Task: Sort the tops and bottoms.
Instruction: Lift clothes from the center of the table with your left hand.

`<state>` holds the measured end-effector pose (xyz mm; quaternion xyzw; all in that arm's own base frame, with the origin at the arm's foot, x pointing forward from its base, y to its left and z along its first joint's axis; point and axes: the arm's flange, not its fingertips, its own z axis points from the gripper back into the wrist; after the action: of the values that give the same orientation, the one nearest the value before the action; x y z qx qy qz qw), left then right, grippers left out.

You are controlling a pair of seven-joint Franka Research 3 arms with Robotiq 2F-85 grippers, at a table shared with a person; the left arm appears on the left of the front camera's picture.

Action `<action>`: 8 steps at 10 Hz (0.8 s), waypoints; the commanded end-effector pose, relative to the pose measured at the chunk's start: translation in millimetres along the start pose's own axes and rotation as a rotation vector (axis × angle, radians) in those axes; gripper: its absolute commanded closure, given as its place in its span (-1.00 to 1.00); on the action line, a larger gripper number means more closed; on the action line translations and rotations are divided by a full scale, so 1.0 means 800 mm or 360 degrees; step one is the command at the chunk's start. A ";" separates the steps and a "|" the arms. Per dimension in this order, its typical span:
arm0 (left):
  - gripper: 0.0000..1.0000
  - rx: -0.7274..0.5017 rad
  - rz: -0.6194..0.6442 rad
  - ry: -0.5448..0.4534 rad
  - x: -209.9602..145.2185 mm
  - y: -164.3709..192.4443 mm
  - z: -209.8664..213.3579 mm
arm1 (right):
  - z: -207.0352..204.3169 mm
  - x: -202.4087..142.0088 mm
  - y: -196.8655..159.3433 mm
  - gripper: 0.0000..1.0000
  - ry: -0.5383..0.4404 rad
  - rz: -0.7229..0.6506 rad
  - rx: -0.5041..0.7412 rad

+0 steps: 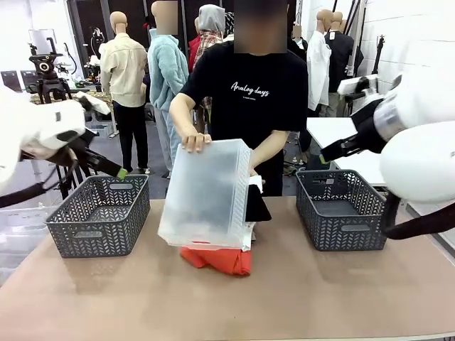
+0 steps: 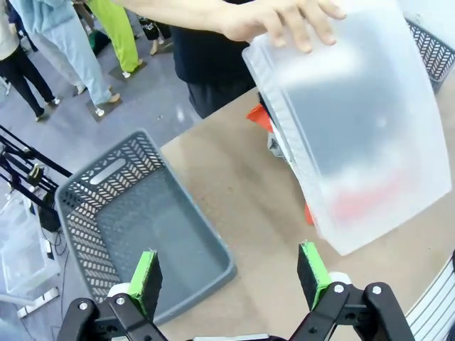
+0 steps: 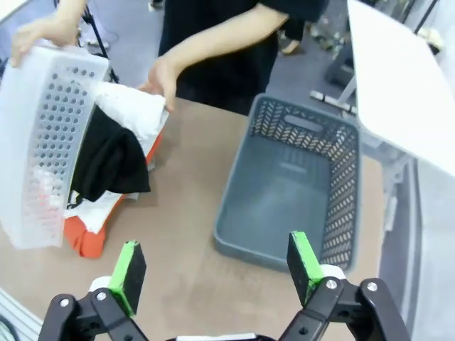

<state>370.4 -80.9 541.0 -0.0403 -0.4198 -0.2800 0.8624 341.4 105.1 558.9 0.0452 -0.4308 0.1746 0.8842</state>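
While a person's hand (image 1: 194,140) holds a frosted plastic bin (image 1: 206,192) tipped on its side over a clothes pile, both claws hang above the near part of the surface (image 1: 298,298). The left claw (image 2: 229,278) has its jaws spread wide and is empty. A grey basket (image 2: 135,220) sits just ahead of one finger, with the bin and clothes farther out past the other finger. The right claw (image 3: 217,266) is also wide apart and empty. A second grey basket (image 3: 291,185) is ahead toward one finger, and the pile is well off beyond the other. The orange top (image 3: 85,234) lies lowest, on the surface, poking from under the bin's mouth. The white tee (image 3: 135,110) bunches at the bin's rim, touching the person's other hand (image 3: 162,82), with black cloth (image 3: 110,160) draped below it. Bare surface separates the pile from each basket and runs along the near edge by both claws.
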 end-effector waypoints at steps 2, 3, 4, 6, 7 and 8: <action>-1.00 -0.0154 0.0036 -0.0038 -0.122 -0.011 0.034 | 0.033 -0.216 -0.032 -1.00 -0.0010 -0.0078 0.0151; -1.00 -0.0184 0.0004 -0.0055 -0.119 -0.019 0.031 | 0.024 -0.217 -0.030 -1.00 0.0032 -0.0051 0.0196; -1.00 -0.0190 -0.0022 -0.0052 -0.114 -0.025 0.027 | 0.015 -0.212 -0.029 -1.00 0.0049 -0.0032 0.0222; -1.00 -0.0190 -0.0066 -0.0048 -0.103 -0.029 0.023 | 0.004 -0.208 -0.030 -1.00 0.0096 0.0009 0.0255; -1.00 -0.0184 -0.0058 -0.0043 -0.102 -0.028 0.021 | -0.002 -0.204 -0.031 -1.00 0.0115 0.0014 0.0261; -1.00 -0.0154 0.0002 -0.0023 -0.104 -0.022 0.011 | 0.001 -0.028 -0.078 -1.00 0.0107 -0.0027 0.0201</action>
<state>363.8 -63.7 543.4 -0.0841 -0.4053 -0.3099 0.8560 351.8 41.6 541.9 0.0983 -0.3806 0.2032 0.8968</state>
